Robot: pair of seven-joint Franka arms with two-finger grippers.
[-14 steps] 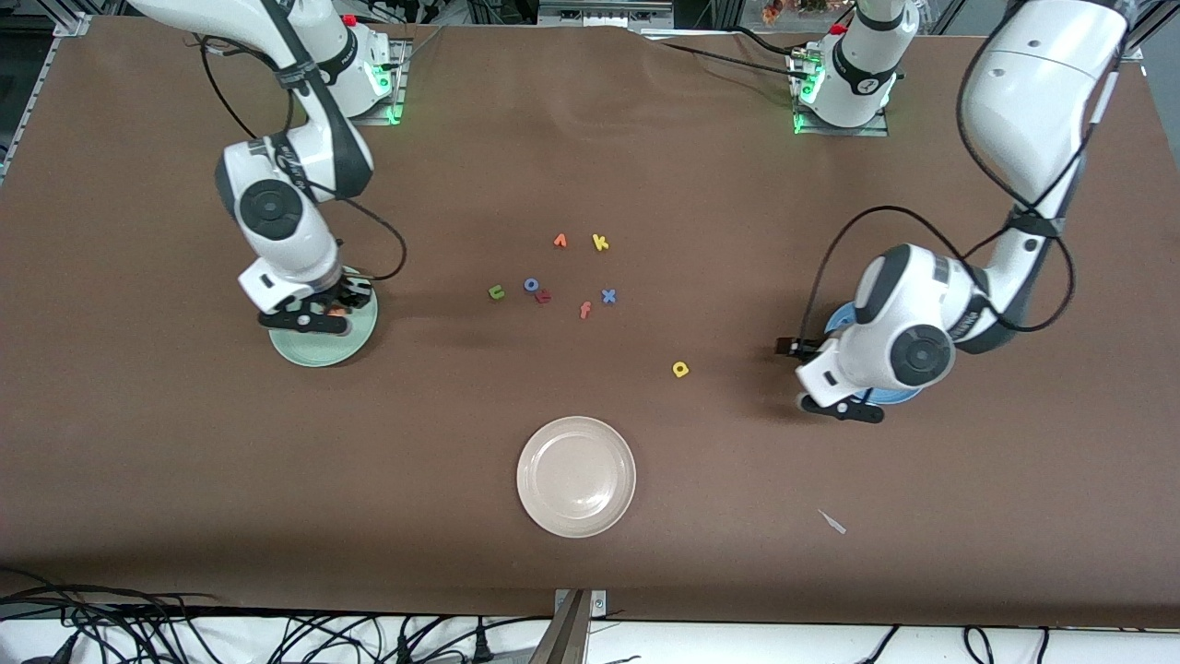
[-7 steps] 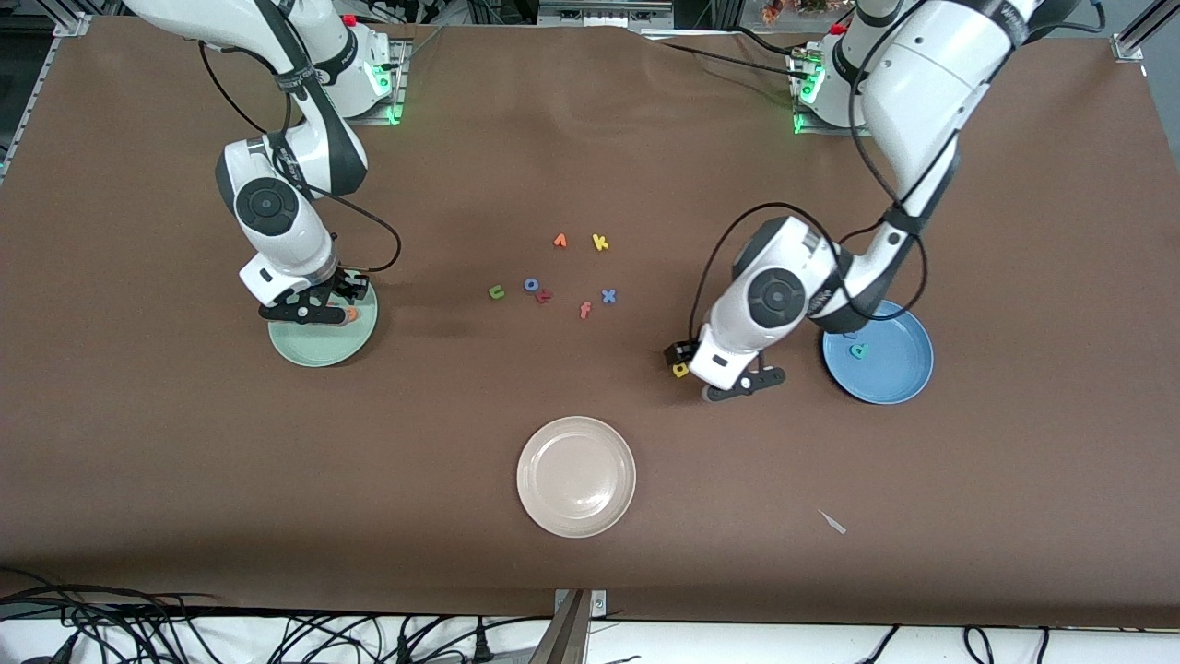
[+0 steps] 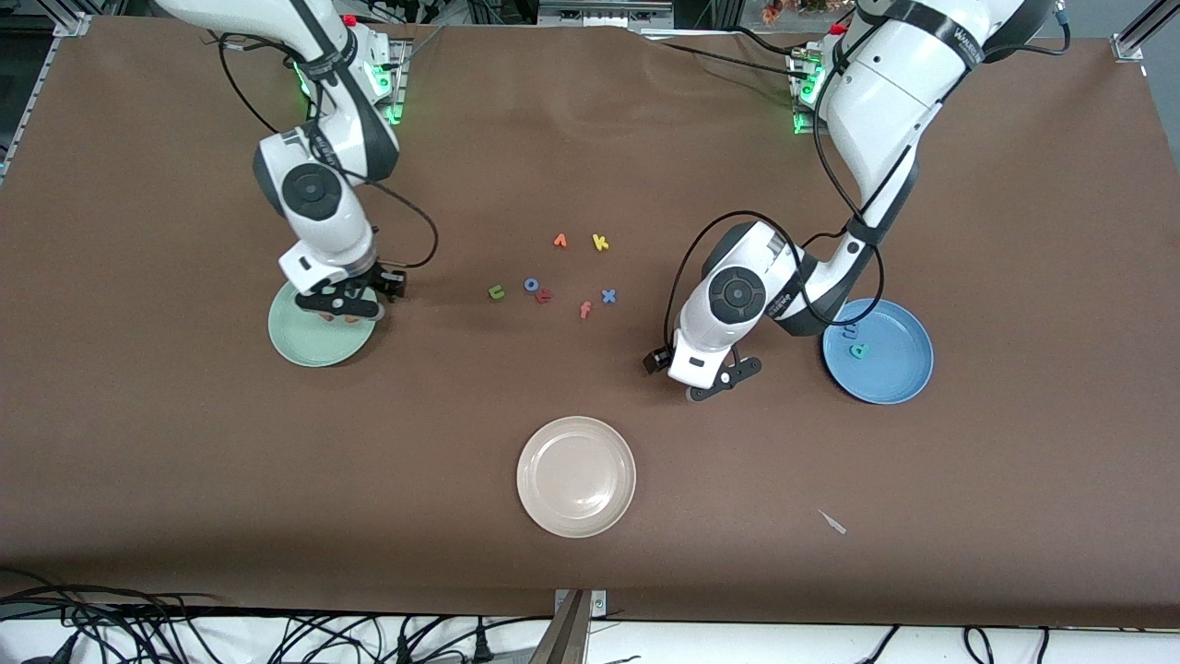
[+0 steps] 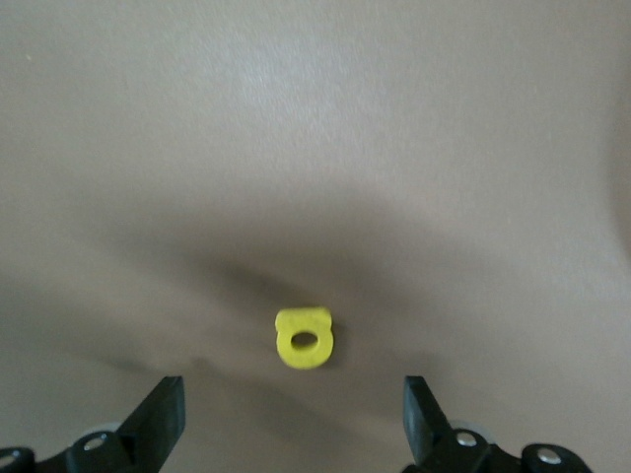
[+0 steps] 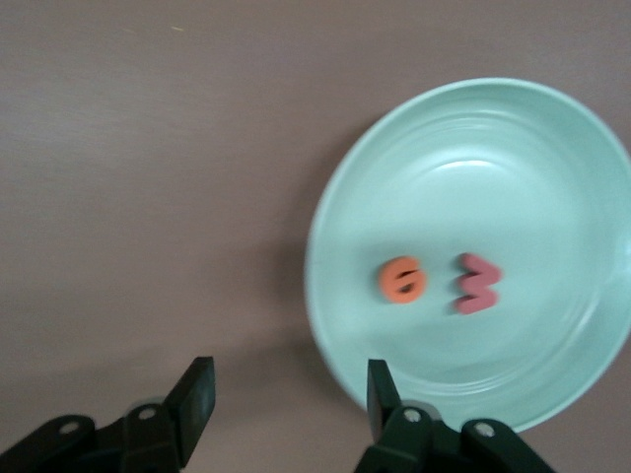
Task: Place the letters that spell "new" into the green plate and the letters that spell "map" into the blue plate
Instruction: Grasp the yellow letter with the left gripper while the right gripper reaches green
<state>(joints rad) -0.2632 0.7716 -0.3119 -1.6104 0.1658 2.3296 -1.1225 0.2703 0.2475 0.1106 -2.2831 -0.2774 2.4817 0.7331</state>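
The cream plate (image 3: 576, 477) lies nearest the front camera and is not part of the task. Farther up, the left claw (image 3: 712, 376) is hung low over the surface between the cream plate and the blue plate (image 3: 899, 378), jaws spread wide with nothing held. The yellow a (image 4: 305, 338) is seen in the left wrist view flat on the surface between the open fingers; in the front view it is hidden under the left arm.

In the blue plate the teal p (image 3: 858, 350) is seen, with a blue shape at the arm's edge, likely the blue m (image 3: 850, 328), only partly visible. So "map" is judged two of three done, the a being left to pick.

The green plate (image 3: 300, 343) sits toward the right arm's end. The right claw (image 3: 348, 305) is over its rim, jaws apart, empty. The orange e (image 5: 402, 280) and the salmon-pink w (image 5: 478, 284) are shown lying in the plate by the right wrist view; in the front view they are mostly covered by the claw.

Farther still, the green n (image 3: 497, 292) remains on the surface in the loose cluster, beside the blue o (image 3: 532, 284) and dark red letter (image 3: 544, 296). The orange f (image 3: 584, 310), blue x (image 3: 608, 296) and yellow k (image 3: 600, 243) are also there. "new" is judged two of three done.
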